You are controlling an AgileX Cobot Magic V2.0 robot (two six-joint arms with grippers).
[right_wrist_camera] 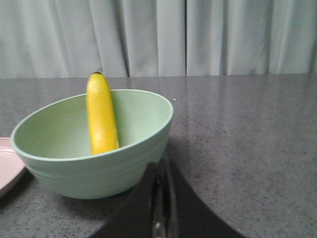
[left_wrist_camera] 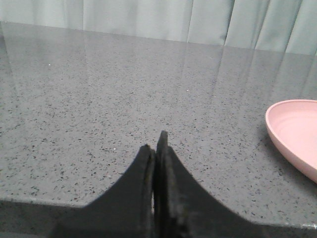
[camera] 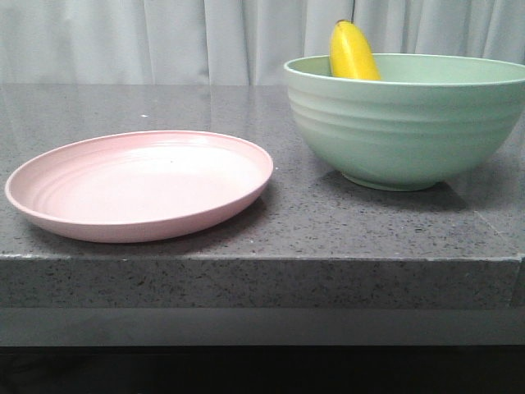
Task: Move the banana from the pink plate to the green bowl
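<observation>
Bright yellow banana (camera: 353, 52) with a dark tip. Mint-green bowl (camera: 406, 123), banded with horizontal ridges. Pale pink plate (camera: 139, 185), faint rings inside. Speckled grey stone counter (camera: 344, 230), black flecks throughout. Pale grey-green curtain (camera: 164, 37) at 12 o'clock. Black fingers (left_wrist_camera: 166, 193) on both grippers.

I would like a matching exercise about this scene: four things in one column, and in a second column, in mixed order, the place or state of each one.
Things:
1. banana
2. pink plate
3. green bowl
4. left gripper

Places or states:
A. shut, holding nothing, low over the grey counter
B. stands on the counter on the robot's right side, with something inside
C. leans upright against an inner wall, tip above the rim
D. lies bare on the counter on the robot's left side

Pairs: 1-C, 2-D, 3-B, 4-A
</observation>
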